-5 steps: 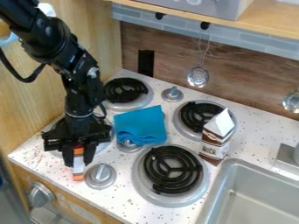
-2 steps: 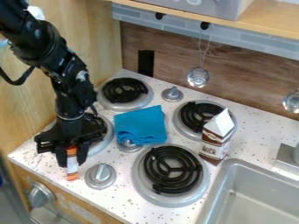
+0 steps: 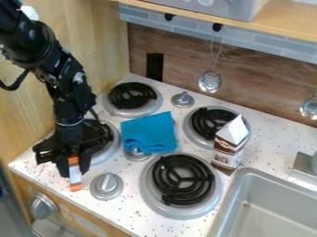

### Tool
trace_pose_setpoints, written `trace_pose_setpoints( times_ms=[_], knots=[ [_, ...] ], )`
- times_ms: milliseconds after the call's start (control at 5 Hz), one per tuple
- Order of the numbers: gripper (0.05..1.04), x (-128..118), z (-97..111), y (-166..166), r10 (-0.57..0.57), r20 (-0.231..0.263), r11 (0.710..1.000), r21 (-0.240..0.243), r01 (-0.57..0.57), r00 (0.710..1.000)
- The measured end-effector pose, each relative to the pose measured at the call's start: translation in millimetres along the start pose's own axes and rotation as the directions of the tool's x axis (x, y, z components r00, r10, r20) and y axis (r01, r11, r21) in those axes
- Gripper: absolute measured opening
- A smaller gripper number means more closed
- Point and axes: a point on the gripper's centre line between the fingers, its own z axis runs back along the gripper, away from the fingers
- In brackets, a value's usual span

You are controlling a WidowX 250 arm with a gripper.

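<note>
White counter [image 3: 129, 214], dark speckles; cloth [image 3: 148, 133] centre, blue; carton [image 3: 229, 147] right of centre, brown and white.

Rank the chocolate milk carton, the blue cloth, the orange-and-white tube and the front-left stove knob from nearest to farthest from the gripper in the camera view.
From the gripper:
1. Orange-and-white tube, between its fingers.
2. Stove knob, just right of the tube.
3. Blue cloth, farther right, between burners.
4. Milk carton, farthest, near the sink.
</note>
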Motion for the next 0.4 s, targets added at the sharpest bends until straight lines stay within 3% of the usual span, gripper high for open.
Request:
trace_pose_setpoints(
  times_ms=[400],
  knots=[
    [1.002, -2.1, -2.2, 8.1, 0.028, -0.033, 1.0, 0.01, -0.027, 0.999]
  ],
)
